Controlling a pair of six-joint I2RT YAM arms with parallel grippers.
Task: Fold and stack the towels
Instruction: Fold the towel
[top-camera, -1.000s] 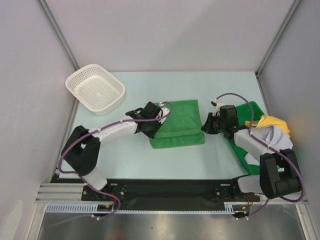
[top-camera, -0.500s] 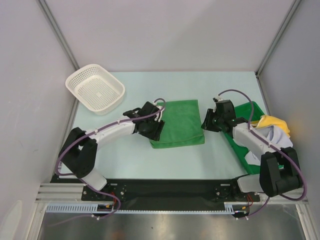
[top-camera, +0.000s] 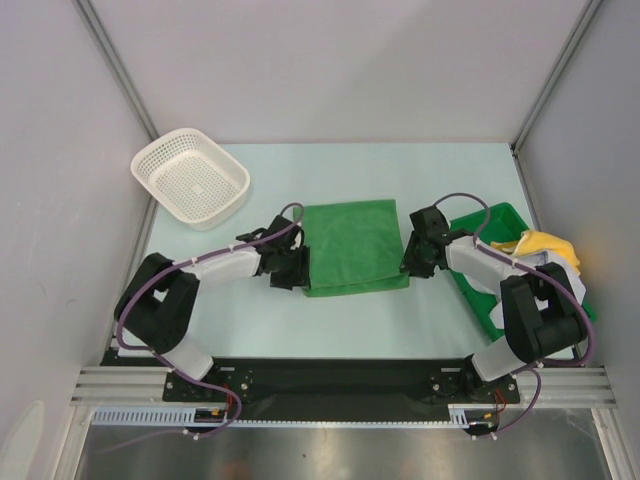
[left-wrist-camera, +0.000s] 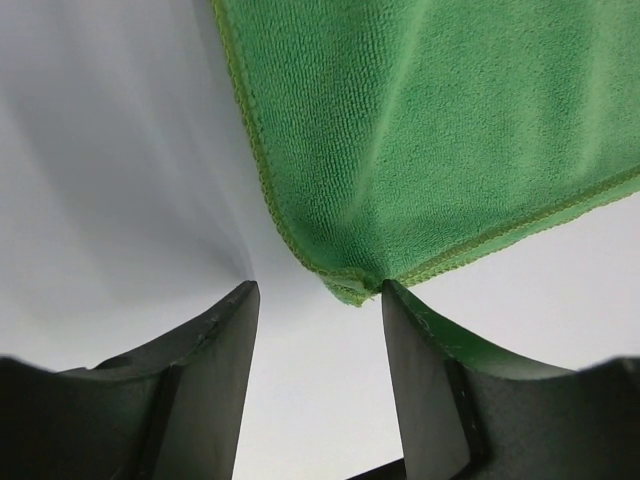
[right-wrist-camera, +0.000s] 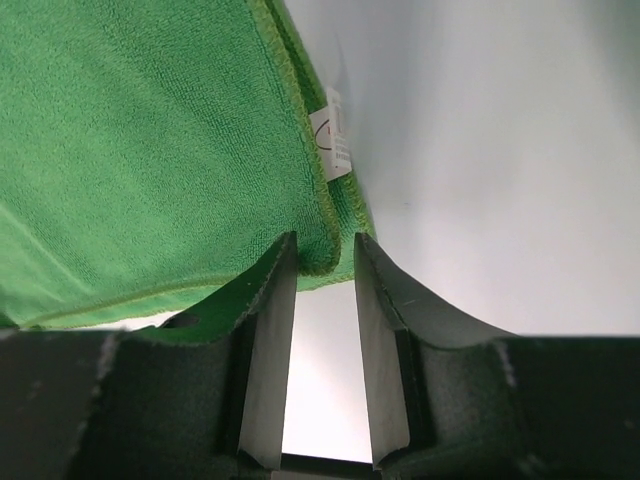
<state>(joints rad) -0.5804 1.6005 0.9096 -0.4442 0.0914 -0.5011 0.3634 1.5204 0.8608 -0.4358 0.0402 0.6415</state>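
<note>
Left arm pose: the left arm (top-camera: 215, 265) bends its elbow out toward the left wall. Its forearm then runs low and rightward over the desk (top-camera: 400, 180) to the folded towel's near-left corner.
Left gripper state: the left gripper (left-wrist-camera: 320, 300) faces that corner with its jaws about half open. The corner tip lies at the gap, and neither finger pinches it.
Right arm pose: the right arm (top-camera: 480, 262) is folded tight, with its elbow over the near end of the green tray (top-camera: 500, 218). Its forearm angles leftward to the towel's near-right corner.
Right gripper state: the right gripper (right-wrist-camera: 325, 245) has its jaws parted by a narrow gap. The rounded corner sits between the fingertips and is not clamped.
Green towel: the green towel (top-camera: 355, 245) lies folded flat at mid-desk between the two grippers, with a small white care label (right-wrist-camera: 330, 140) on its right edge.
Other towels: a yellow towel (top-camera: 545, 243) is bunched in the tray. A pale towel (top-camera: 562, 280) lies just beside it, partly hidden by the arm.
Basket: the white mesh basket (top-camera: 190, 178) stands at the far-left corner, well apart from the green towel.
</note>
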